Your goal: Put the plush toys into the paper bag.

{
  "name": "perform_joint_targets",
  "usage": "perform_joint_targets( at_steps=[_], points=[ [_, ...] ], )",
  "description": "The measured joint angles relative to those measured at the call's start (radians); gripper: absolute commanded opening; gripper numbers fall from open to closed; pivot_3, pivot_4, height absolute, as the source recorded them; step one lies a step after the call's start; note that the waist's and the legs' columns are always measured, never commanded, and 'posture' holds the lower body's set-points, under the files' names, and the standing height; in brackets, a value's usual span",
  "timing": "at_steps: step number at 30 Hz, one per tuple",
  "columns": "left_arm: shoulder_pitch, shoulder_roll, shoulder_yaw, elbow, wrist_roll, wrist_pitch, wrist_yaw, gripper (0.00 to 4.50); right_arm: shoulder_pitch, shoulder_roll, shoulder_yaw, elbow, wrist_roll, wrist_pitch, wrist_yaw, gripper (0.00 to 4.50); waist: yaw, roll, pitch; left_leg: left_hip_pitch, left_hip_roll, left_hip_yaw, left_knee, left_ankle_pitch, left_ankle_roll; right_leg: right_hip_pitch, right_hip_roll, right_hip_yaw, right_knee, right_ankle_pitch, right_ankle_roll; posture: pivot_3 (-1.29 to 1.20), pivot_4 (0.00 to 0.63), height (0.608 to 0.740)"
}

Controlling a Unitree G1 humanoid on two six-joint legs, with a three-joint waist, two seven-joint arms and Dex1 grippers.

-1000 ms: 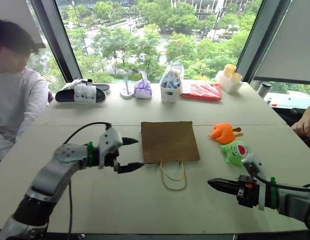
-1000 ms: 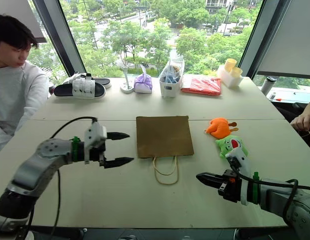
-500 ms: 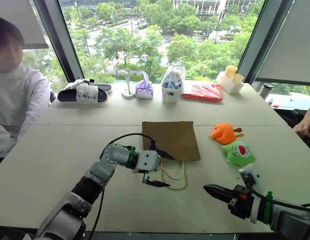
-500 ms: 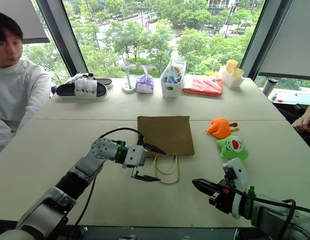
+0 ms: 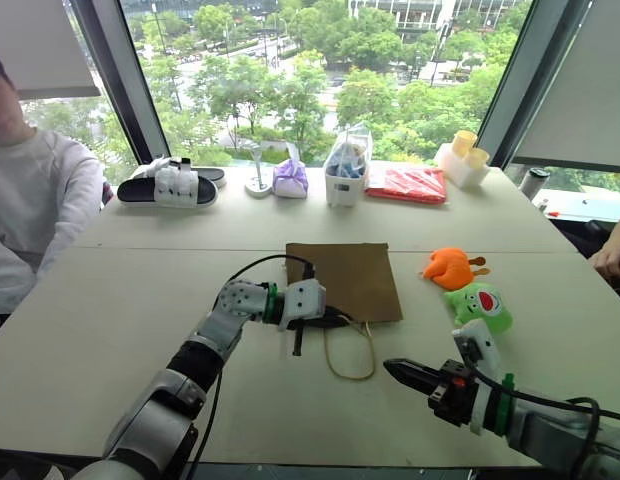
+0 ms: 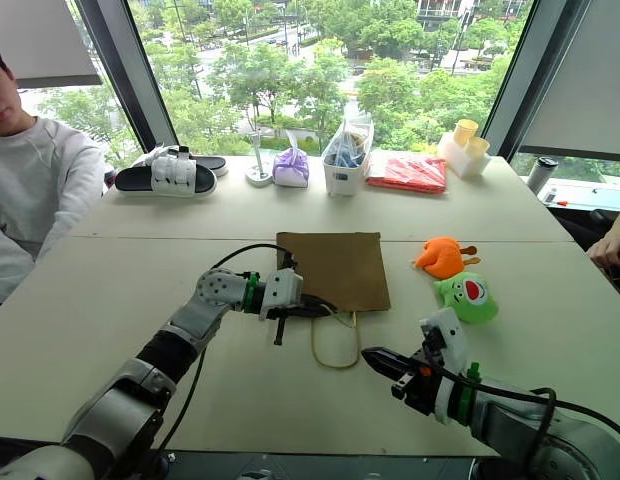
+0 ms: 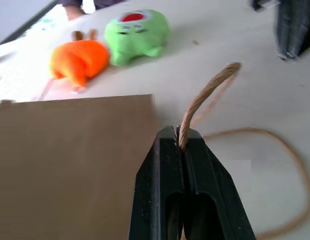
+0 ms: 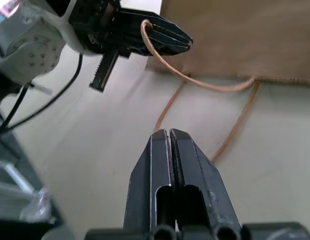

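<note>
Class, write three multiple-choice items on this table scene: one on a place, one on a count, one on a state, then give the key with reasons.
1. Where do the plush toys lie?
A. inside the bag
B. on the table, on the robot's right of the paper bag
C. by the slippers

2. How many cord handles does the bag show?
A. one
B. two
C. four

3. What is the left gripper doing?
A. shut on a cord handle
B. open over a toy
C. holding a slipper

Key: B, both toys sit beside the flat bag; B, two loops leave its near edge; A, the cord runs between its closed fingers.
</note>
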Motion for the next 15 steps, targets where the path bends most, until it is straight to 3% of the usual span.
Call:
perform_joint_targets(
  at_steps=[7, 15],
  points=[
    [-0.051, -0.037, 0.172, -0.137, -0.212, 0.4, 0.066, 0.02, -0.171, 0.127, 0.152, 0.119, -0.212, -0.075, -0.133, 0.0, -0.025, 0.001, -0.001, 0.001, 0.0, -0.003, 0.0, 0.001, -0.002, -0.001, 0.0, 0.0, 0.003, 0.0, 0.0, 0.0, 0.15, 0.74],
    [-0.05, -0.066, 0.214, -0.224, -0.296, 0.6, 0.13, 0.02, -0.274, 0.216, 0.186, 0.237, -0.35, -0.155, -0.185, 0.0, -0.031, 0.001, -0.001, 0.001, 0.0, -0.004, -0.001, 0.002, -0.003, -0.001, 0.001, 0.0, 0.003, 0.0, 0.0, 0.0, 0.15, 0.74]
  ],
)
